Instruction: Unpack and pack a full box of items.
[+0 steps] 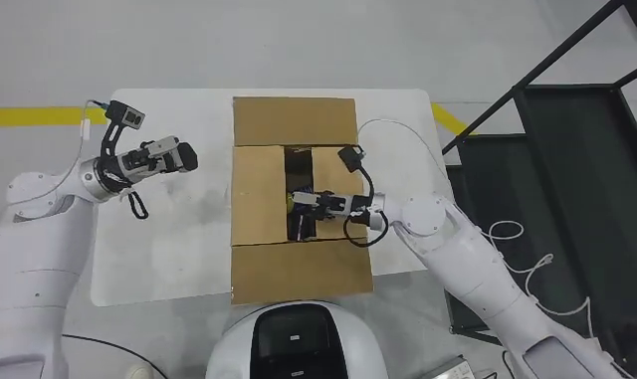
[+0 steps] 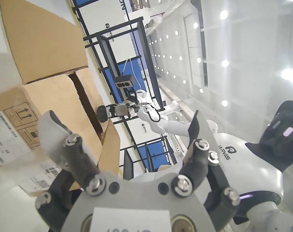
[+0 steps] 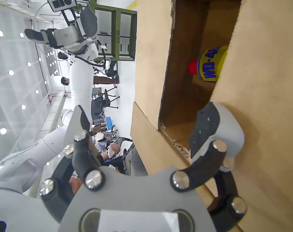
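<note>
Unpacking: holding right end effector [image 3: 142,114], fingers apart, at box [image 1: 259,195] opening, facing spray can [image 3: 210,65] lying deeper inside; holding left end effector [image 1: 184,157], likewise spread, well away.

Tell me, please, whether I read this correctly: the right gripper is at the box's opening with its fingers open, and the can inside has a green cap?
Not quite: the cap on the can is red, not green, as the right wrist view shows. The right gripper is indeed at the opening of the box, with its fingers open.
</note>
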`<act>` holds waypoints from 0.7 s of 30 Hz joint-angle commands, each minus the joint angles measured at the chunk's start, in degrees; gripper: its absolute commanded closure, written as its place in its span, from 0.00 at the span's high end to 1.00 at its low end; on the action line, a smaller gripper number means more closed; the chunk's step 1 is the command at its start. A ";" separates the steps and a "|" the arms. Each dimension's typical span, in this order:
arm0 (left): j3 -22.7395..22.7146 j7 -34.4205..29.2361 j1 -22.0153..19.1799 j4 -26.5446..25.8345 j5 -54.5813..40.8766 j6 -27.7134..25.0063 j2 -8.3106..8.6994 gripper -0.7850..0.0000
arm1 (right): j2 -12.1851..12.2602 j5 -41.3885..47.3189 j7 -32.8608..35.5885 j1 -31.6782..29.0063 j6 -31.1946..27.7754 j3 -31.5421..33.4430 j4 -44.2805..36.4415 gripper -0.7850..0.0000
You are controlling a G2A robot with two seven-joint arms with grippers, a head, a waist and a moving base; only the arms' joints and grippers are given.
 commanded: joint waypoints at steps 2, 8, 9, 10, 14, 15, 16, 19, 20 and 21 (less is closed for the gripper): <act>0.16 0.07 -0.20 0.32 0.05 -0.06 -0.04 1.00 | 0.00 0.01 0.04 0.02 -0.10 0.00 0.02 1.00; 0.16 0.07 -0.20 0.32 0.05 -0.06 -0.04 1.00 | 0.00 0.01 0.04 0.02 -0.10 0.00 0.02 1.00; 0.16 0.07 -0.20 0.32 0.05 -0.06 -0.04 1.00 | 0.00 0.01 0.04 0.02 -0.10 0.00 0.02 1.00; 0.16 0.07 -0.20 0.32 0.05 -0.06 -0.04 1.00 | 0.00 0.01 0.04 0.02 -0.10 0.00 0.02 1.00; 0.16 0.07 -0.20 0.32 0.05 -0.06 -0.04 1.00 | 0.00 0.01 0.04 0.02 -0.10 0.00 0.02 1.00; 0.16 0.07 -0.20 0.32 0.05 -0.06 -0.04 1.00 | 0.00 0.01 0.04 0.02 -0.10 0.00 0.02 1.00; 0.16 0.07 -0.20 0.32 0.05 -0.06 -0.04 1.00 | 0.00 0.01 0.04 0.02 -0.10 0.00 0.02 1.00; 0.22 1.46 0.16 -0.38 0.86 0.21 -0.02 1.00 | -0.23 -0.57 -0.72 0.21 0.24 -0.72 -0.44 1.00; 0.27 2.47 0.40 -1.20 2.47 0.69 0.09 1.00 | -0.43 -0.96 0.19 0.78 0.69 -1.69 -0.56 1.00; 0.12 3.45 0.47 -1.96 4.15 0.96 0.24 1.00 | -0.67 -1.28 0.78 1.55 1.41 -2.62 -0.19 1.00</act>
